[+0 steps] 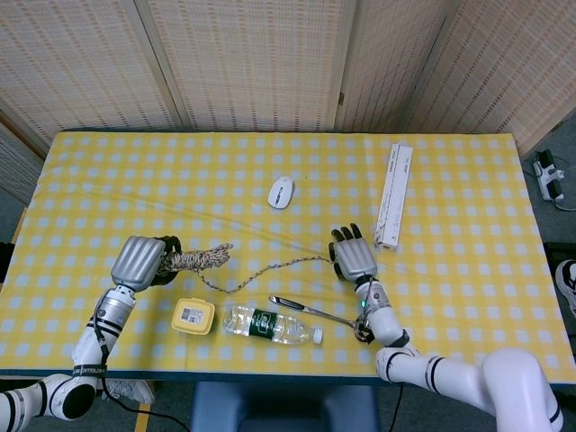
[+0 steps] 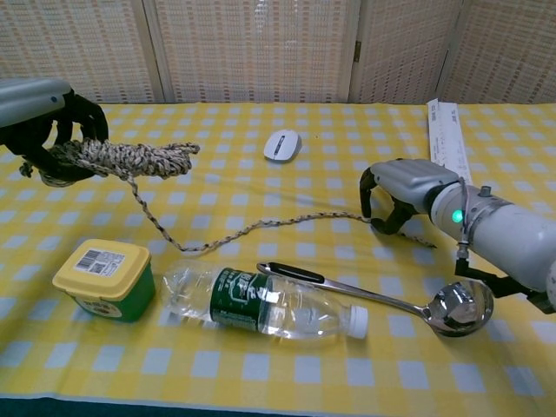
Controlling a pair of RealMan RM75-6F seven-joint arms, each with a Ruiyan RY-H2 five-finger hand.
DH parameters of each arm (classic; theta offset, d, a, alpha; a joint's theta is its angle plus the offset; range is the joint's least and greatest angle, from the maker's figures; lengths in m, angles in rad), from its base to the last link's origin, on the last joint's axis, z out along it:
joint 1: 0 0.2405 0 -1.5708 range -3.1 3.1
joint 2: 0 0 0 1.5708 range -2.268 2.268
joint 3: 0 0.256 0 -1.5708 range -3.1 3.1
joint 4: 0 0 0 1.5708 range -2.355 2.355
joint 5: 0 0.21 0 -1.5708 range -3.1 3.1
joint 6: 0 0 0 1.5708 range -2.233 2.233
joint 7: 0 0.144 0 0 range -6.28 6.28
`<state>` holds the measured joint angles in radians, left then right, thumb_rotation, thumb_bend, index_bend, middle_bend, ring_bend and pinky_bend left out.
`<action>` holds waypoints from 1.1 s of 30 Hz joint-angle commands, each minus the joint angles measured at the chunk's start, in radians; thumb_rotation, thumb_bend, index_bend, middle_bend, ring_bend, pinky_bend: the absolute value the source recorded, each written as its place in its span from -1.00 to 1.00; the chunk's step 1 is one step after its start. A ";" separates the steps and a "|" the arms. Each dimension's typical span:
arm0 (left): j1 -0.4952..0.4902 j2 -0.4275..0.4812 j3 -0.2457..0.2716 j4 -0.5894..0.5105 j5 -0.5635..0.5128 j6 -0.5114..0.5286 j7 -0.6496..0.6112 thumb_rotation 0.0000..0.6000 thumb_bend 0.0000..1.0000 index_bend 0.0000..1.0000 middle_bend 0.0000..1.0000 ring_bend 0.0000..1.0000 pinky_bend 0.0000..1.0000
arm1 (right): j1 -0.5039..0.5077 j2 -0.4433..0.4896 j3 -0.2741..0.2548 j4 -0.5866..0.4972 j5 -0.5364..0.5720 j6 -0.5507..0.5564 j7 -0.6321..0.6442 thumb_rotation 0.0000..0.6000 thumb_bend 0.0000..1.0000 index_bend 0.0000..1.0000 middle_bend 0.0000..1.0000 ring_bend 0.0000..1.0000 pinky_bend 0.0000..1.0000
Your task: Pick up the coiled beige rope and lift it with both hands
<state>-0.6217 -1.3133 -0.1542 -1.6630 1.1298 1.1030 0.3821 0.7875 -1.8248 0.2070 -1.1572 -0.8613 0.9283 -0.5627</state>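
Note:
My left hand (image 1: 137, 263) (image 2: 39, 111) grips the coiled beige rope (image 1: 198, 257) (image 2: 130, 158) by its left end and holds the bundle above the yellow checked table (image 1: 468, 270). From the coil a loose tail (image 1: 270, 266) (image 2: 261, 226) hangs to the cloth and runs right. My right hand (image 1: 354, 258) (image 2: 401, 193) sits on the table with its fingers arched down over that tail. A short end of rope (image 2: 421, 239) shows past the hand. Whether the fingers pinch the tail is hidden.
A white mouse (image 1: 282, 192) (image 2: 282, 144) lies mid-table and a long white box (image 1: 394, 193) (image 2: 447, 130) at the right. Along the front edge sit a yellow tub (image 1: 193, 316) (image 2: 104, 280), a lying water bottle (image 1: 270, 324) (image 2: 261, 306) and a metal ladle (image 1: 324, 315) (image 2: 391, 304).

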 commanded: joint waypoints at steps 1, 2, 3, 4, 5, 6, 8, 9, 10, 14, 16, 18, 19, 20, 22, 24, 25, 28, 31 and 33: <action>0.000 0.000 0.001 0.001 0.000 -0.001 -0.001 1.00 -0.10 0.36 0.34 0.28 0.48 | -0.001 -0.005 0.001 0.005 -0.007 0.006 0.004 1.00 -0.06 0.05 -0.62 -0.78 -0.91; 0.001 0.001 0.001 0.002 0.000 -0.001 -0.001 1.00 -0.10 0.36 0.34 0.28 0.48 | -0.002 -0.009 0.002 0.008 -0.009 0.011 0.004 1.00 -0.06 0.05 -0.62 -0.78 -0.91; 0.001 0.001 0.001 0.002 0.000 -0.001 -0.001 1.00 -0.10 0.36 0.34 0.28 0.48 | -0.003 -0.011 0.003 0.009 -0.011 0.015 0.005 1.00 -0.07 0.05 -0.62 -0.78 -0.91; 0.001 0.001 0.001 0.003 0.000 -0.001 -0.001 1.00 -0.10 0.36 0.34 0.28 0.48 | -0.005 -0.012 0.005 0.009 -0.012 0.018 0.007 1.00 -0.08 0.06 -0.61 -0.78 -0.91; 0.000 0.000 0.001 0.003 0.000 -0.001 -0.001 1.00 -0.10 0.36 0.34 0.28 0.48 | -0.006 -0.013 0.005 0.009 -0.014 0.021 0.010 1.00 -0.09 0.06 -0.61 -0.78 -0.91; 0.000 0.000 0.001 0.004 0.000 -0.002 -0.001 1.00 -0.10 0.36 0.34 0.28 0.48 | -0.008 -0.014 0.005 0.008 -0.018 0.027 0.010 1.00 -0.10 0.06 -0.60 -0.78 -0.91; -0.001 -0.002 0.001 0.005 -0.001 -0.004 -0.001 1.00 -0.10 0.36 0.34 0.28 0.48 | -0.010 -0.016 0.005 0.010 -0.023 0.032 0.009 1.00 -0.10 0.06 -0.60 -0.79 -0.91; -0.002 -0.003 0.001 0.005 0.000 -0.004 -0.001 1.00 -0.10 0.36 0.34 0.28 0.48 | -0.011 -0.017 0.006 0.011 -0.023 0.032 0.009 1.00 -0.11 0.07 -0.60 -0.79 -0.91; -0.002 -0.004 0.002 0.006 0.001 -0.004 0.000 1.00 -0.10 0.36 0.34 0.28 0.48 | -0.011 -0.018 0.006 0.013 -0.022 0.032 0.006 1.00 -0.11 0.07 -0.60 -0.79 -0.91; -0.004 -0.008 0.002 0.008 0.003 -0.005 0.001 1.00 -0.10 0.36 0.34 0.28 0.48 | -0.013 -0.023 0.009 0.011 -0.022 0.030 0.007 1.00 -0.18 0.07 -0.60 -0.78 -0.91; -0.004 -0.009 0.002 0.010 0.001 -0.006 0.001 1.00 -0.10 0.36 0.34 0.28 0.48 | -0.014 -0.024 0.009 0.014 -0.024 0.035 0.003 1.00 -0.20 0.07 -0.60 -0.78 -0.91; -0.005 -0.010 0.003 0.012 0.001 -0.008 0.002 1.00 -0.10 0.36 0.34 0.28 0.48 | -0.016 -0.026 0.012 0.016 -0.023 0.036 0.004 1.00 -0.22 0.07 -0.60 -0.78 -0.91; -0.005 -0.010 0.003 0.012 0.001 -0.008 0.002 1.00 -0.10 0.36 0.34 0.28 0.48 | -0.016 -0.026 0.014 0.017 -0.021 0.034 0.005 1.00 -0.23 0.07 -0.60 -0.78 -0.91; -0.005 -0.010 0.003 0.012 0.002 -0.007 0.002 1.00 -0.10 0.36 0.34 0.28 0.48 | -0.015 -0.027 0.015 0.020 -0.020 0.033 0.002 1.00 -0.23 0.07 -0.60 -0.78 -0.91; -0.005 -0.011 0.003 0.012 0.001 -0.008 0.001 1.00 -0.10 0.36 0.34 0.28 0.48 | -0.014 -0.030 0.016 0.027 -0.017 0.029 -0.003 1.00 -0.23 0.07 -0.59 -0.78 -0.91; -0.005 -0.011 0.004 0.014 0.002 -0.008 0.003 1.00 -0.10 0.36 0.34 0.29 0.48 | -0.012 -0.035 0.016 0.035 -0.014 0.026 -0.009 1.00 -0.23 0.07 -0.59 -0.78 -0.91; -0.005 -0.012 0.004 0.014 0.002 -0.007 0.003 1.00 -0.10 0.36 0.34 0.28 0.48 | -0.011 -0.037 0.016 0.037 -0.013 0.023 -0.010 1.00 -0.23 0.07 -0.59 -0.78 -0.91; -0.004 -0.011 0.004 0.014 0.001 -0.007 0.003 1.00 -0.10 0.36 0.34 0.28 0.48 | -0.008 -0.041 0.018 0.044 -0.008 0.015 -0.015 1.00 -0.24 0.07 -0.59 -0.78 -0.91; -0.004 -0.010 0.004 0.015 0.000 -0.007 0.003 1.00 -0.10 0.36 0.34 0.28 0.48 | -0.006 -0.044 0.021 0.050 -0.004 0.009 -0.019 1.00 -0.24 0.08 -0.59 -0.78 -0.91; -0.003 -0.011 0.005 0.016 0.001 -0.007 0.002 1.00 -0.10 0.36 0.34 0.28 0.48 | -0.005 -0.044 0.022 0.050 -0.003 0.006 -0.019 1.00 -0.24 0.10 -0.59 -0.78 -0.91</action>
<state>-0.6248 -1.3239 -0.1493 -1.6470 1.1305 1.0961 0.3838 0.7823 -1.8684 0.2289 -1.1077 -0.8647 0.9340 -0.5815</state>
